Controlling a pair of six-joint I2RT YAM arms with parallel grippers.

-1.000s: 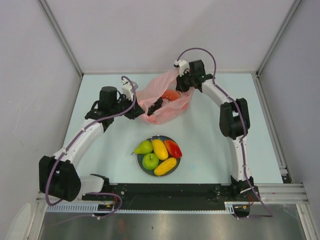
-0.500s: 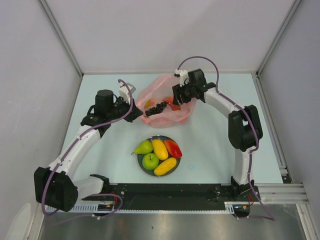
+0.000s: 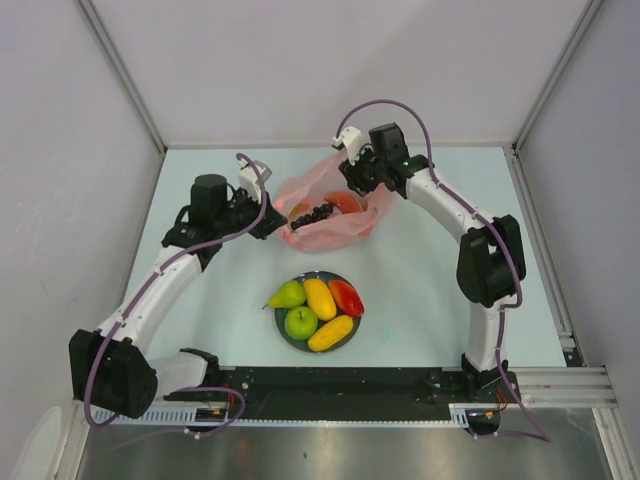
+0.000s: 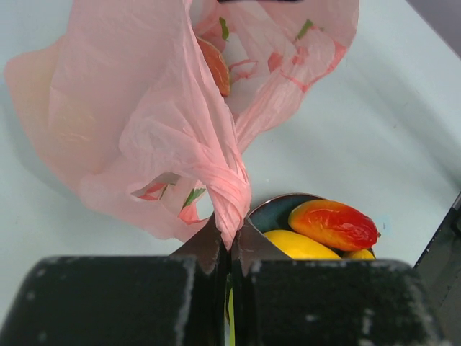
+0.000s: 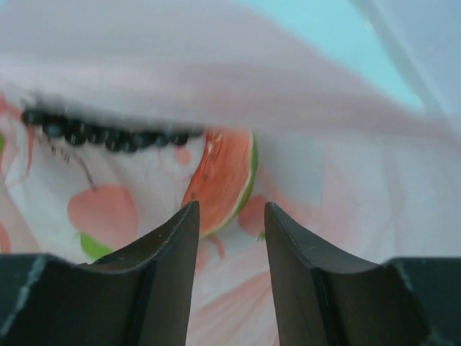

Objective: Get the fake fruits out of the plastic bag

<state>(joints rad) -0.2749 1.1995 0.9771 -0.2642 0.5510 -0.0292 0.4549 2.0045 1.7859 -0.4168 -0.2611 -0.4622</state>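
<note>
Pink bag [image 3: 330, 218], its twisted handle [image 4: 229, 189] pinched by the left gripper [image 4: 229, 245], holds a melon slice [image 5: 225, 176] and grapes [image 5: 108, 134]; other fruits [image 3: 319, 298] sit on the plate [image 4: 276, 211] just nearer than the bag. Spread, the right gripper [image 5: 229, 209] hangs over the slice: closing might nip film and drag the bag.

The bag [image 3: 332, 228] stands open on the far half of the table [image 3: 430, 290], its left edge pinched fast in the left gripper [image 4: 229, 241]. The right side of the mouth is occupied by the right gripper [image 5: 230, 213], whose fingers [image 5: 173, 252] are parted just short of the watermelon slice [image 5: 229, 180]. The left of the opening is crossed by the grapes [image 5: 108, 133], under an overhanging fold of film. The near approach is blocked by the plate [image 3: 282, 330] of fruits [image 3: 320, 298]. Bare table is found between bag and plate, and to the right of both.
</note>
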